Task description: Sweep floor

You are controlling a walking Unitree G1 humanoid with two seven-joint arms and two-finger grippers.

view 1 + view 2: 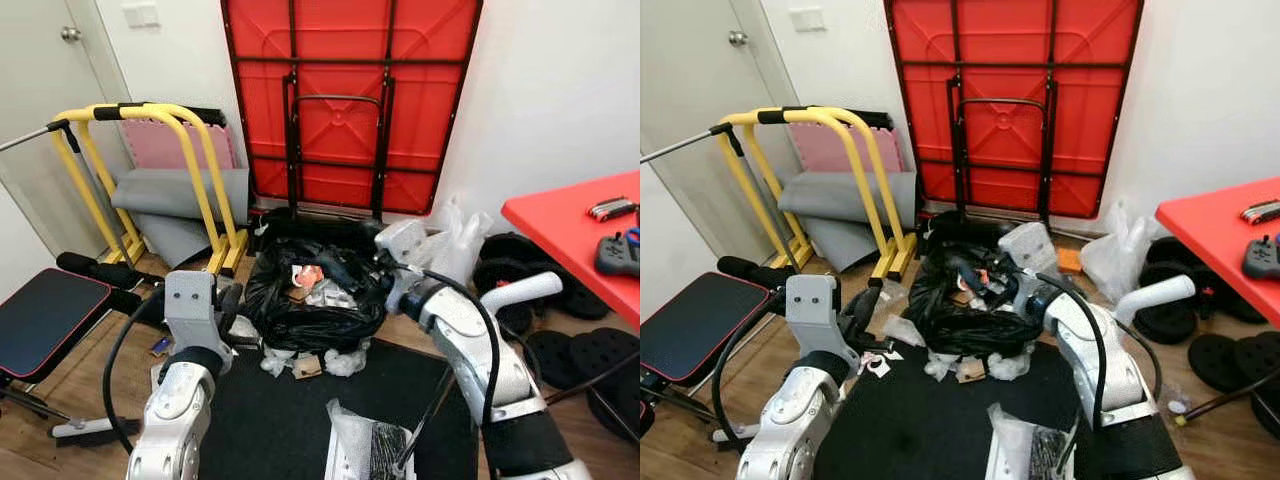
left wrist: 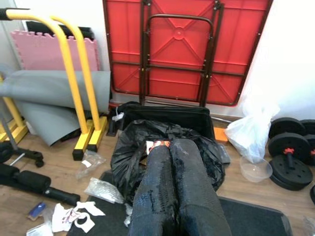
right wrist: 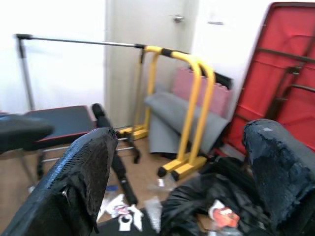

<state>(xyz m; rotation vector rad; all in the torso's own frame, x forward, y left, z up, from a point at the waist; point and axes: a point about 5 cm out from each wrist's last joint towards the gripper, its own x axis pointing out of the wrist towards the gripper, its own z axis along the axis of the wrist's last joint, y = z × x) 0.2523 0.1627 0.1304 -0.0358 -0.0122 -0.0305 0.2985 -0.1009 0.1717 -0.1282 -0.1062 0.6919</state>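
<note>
A: Floor (image 1: 90, 385) — wood, partly under one black mat (image 1: 270, 420). Against the far wall, one folded red table (image 1: 350, 100); at the right edge, one more red tabletop (image 1: 575, 225).

B: Then one yellow frame (image 1: 150, 170), with two yellow hoops, beside one grey mat (image 1: 180, 200) and one pink foam tile (image 1: 180, 145). One bench (image 1: 45, 315) at the left.

A: One black bag (image 1: 315, 295) in the middle, open, holding scraps, at the mat's far edge. One white plastic bag (image 1: 460, 240) to its right, then several black weight plates (image 1: 590, 350), too overlapped to count.

B: Two grippers. Left gripper (image 2: 172, 147): fingers pressed together, nothing between them, pointing at the bag. Right gripper (image 3: 179, 167): spread wide, holding nothing, just over the bag.

A: Smallest last: paper scraps (image 2: 71, 216) on the wood left of the bag, about three, and one clear bowl (image 2: 256, 168) by the plates.
</note>
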